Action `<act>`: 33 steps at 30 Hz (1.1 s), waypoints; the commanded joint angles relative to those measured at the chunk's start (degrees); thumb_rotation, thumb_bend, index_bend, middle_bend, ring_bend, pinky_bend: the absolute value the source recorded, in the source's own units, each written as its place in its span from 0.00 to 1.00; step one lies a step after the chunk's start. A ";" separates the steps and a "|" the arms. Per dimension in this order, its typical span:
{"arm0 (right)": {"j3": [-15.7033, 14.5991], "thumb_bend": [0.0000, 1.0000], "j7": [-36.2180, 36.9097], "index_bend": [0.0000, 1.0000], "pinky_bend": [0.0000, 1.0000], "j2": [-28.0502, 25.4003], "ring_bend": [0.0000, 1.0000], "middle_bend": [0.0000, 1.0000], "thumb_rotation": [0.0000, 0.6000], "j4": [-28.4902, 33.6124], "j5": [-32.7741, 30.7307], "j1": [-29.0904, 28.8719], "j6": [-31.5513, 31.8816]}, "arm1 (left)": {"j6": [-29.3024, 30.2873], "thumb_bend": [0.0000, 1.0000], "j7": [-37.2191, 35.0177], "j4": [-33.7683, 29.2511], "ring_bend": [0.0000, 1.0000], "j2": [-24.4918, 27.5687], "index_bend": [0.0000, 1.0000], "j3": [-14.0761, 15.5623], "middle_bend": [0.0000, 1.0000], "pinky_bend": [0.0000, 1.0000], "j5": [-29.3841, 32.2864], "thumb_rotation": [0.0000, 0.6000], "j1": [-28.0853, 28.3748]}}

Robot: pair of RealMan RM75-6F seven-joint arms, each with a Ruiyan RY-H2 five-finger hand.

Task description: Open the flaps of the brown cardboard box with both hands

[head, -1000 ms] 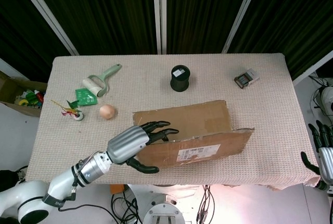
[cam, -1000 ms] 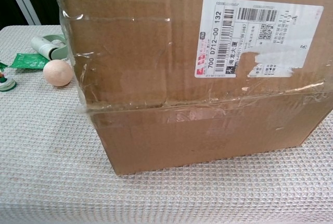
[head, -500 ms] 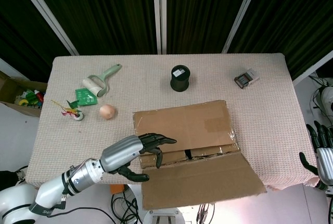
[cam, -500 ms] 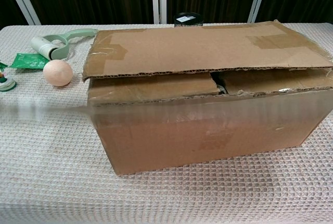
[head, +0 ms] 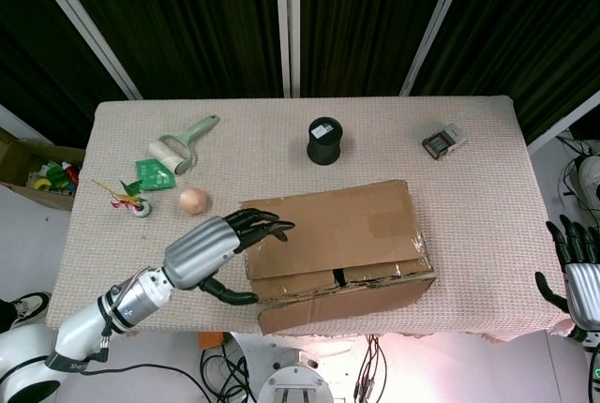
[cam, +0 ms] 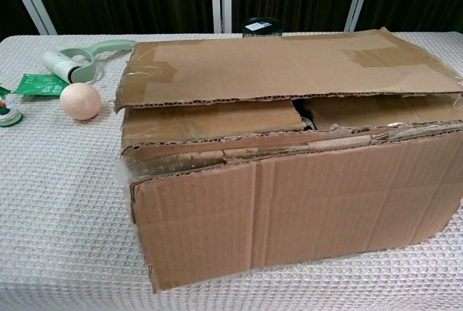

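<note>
The left hand hovered at the near-left corner of the brown cardboard box, dark fingers spread over its top flap. The near flap hung down the front. The right hand waited off the worktop, fingers apart.

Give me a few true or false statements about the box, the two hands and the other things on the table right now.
1. The front flap of the cardboard box hangs down over its front side. True.
2. The right hand grips a flap. False: it is off the table's right edge, holding nothing.
3. The left hand is at the box's left end. True.
4. The back flap stands upright. False: it lies flat over the top.
5. The egg sits inside the box. False: it rests on the table, left of the box.
</note>
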State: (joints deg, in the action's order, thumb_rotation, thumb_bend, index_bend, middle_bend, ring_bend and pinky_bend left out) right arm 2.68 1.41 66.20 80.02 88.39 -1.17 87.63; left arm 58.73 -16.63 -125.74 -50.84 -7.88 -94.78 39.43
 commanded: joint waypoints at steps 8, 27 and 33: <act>0.42 0.30 -8.26 0.00 0.00 -4.69 0.00 0.00 1.00 11.80 8.55 -5.84 -1.77 | 22.10 0.02 25.36 18.11 0.08 -5.80 0.09 -2.17 0.18 0.15 8.79 0.27 -12.73; 2.01 0.27 -22.88 0.00 0.00 -3.07 0.00 0.00 1.00 33.21 9.45 -21.06 -24.05 | 30.00 0.03 9.33 38.45 0.08 -10.72 0.09 1.59 0.18 0.15 12.56 0.32 -25.15; 3.69 0.27 -28.47 0.00 0.00 0.29 0.00 0.00 1.00 32.45 5.21 -23.37 -26.61 | 29.83 0.02 7.88 39.91 0.08 -11.33 0.09 1.45 0.18 0.15 11.65 0.31 -25.52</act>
State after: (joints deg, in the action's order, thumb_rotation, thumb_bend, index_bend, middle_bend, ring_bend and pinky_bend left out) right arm 5.68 -25.66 65.33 112.84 94.97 -23.67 61.93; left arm 88.57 -8.70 -85.88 -62.12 -6.42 -83.07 13.96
